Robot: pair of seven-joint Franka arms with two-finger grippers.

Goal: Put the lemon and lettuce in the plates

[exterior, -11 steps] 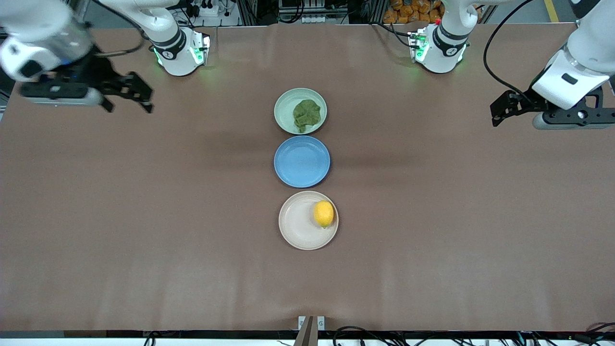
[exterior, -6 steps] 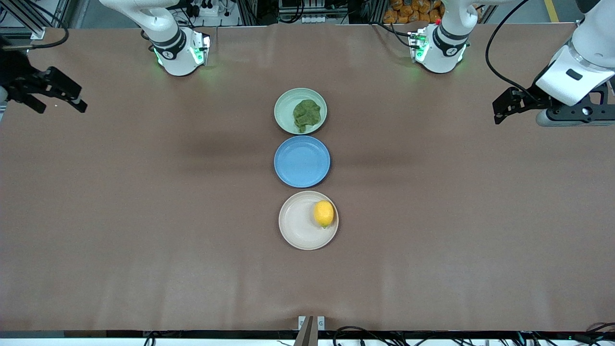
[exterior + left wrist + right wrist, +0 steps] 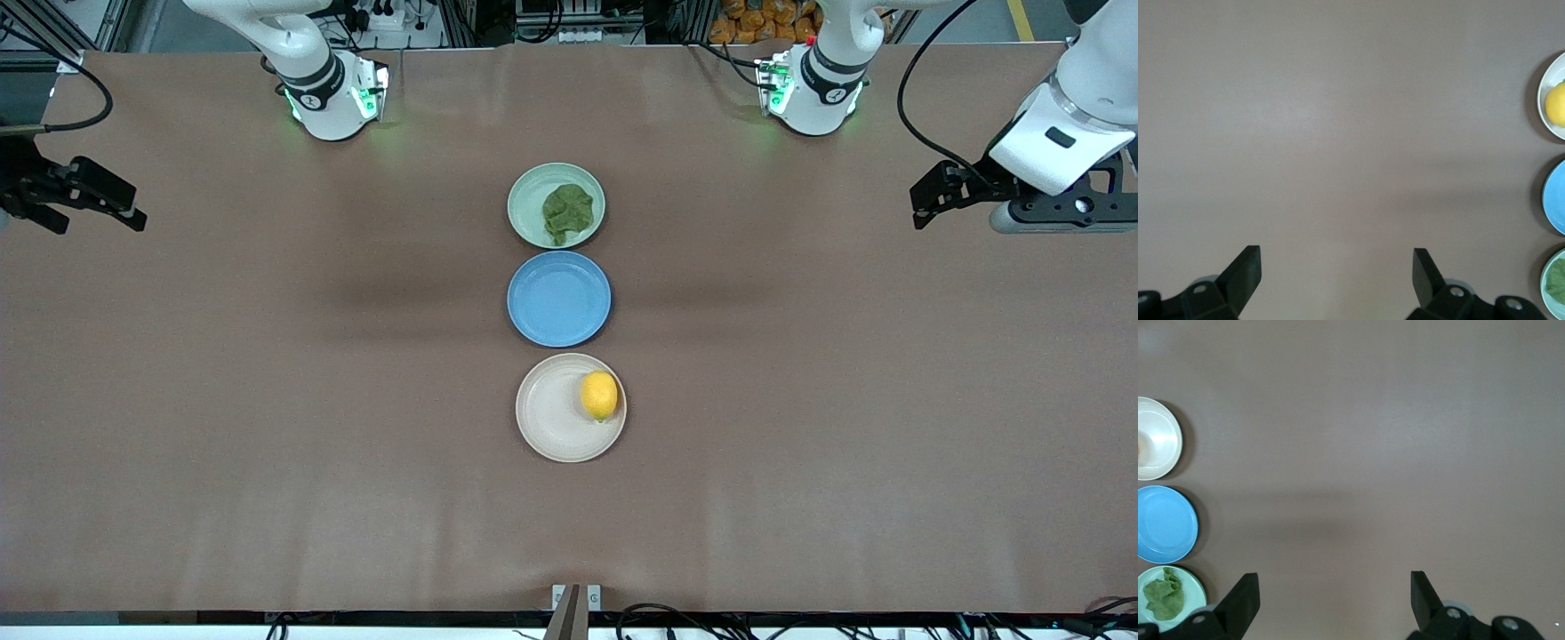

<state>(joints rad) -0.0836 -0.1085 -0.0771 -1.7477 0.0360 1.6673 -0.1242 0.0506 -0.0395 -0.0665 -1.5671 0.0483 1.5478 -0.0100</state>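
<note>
The yellow lemon [image 3: 599,395] lies in the beige plate [image 3: 547,422], the plate nearest the front camera. The dark green lettuce [image 3: 566,212] lies in the mint plate [image 3: 524,197], nearest the robots' bases. My left gripper [image 3: 921,210] is open and empty over the bare table at the left arm's end. My right gripper [image 3: 96,220] is open and empty over the table edge at the right arm's end. The left wrist view shows the open left gripper [image 3: 1337,257], the lemon [image 3: 1557,103] and the lettuce [image 3: 1556,280]. The right wrist view shows the open right gripper [image 3: 1335,581] and the lettuce [image 3: 1165,595].
An empty blue plate [image 3: 558,298] sits between the two other plates, in one row across the table's middle. It also shows in the left wrist view [image 3: 1557,197] and the right wrist view [image 3: 1165,523]. Brown table surface lies under both grippers.
My right gripper has swung away from the plates out to the right arm's end of the table. My left gripper has barely moved. Lemon and lettuce have not moved.
</note>
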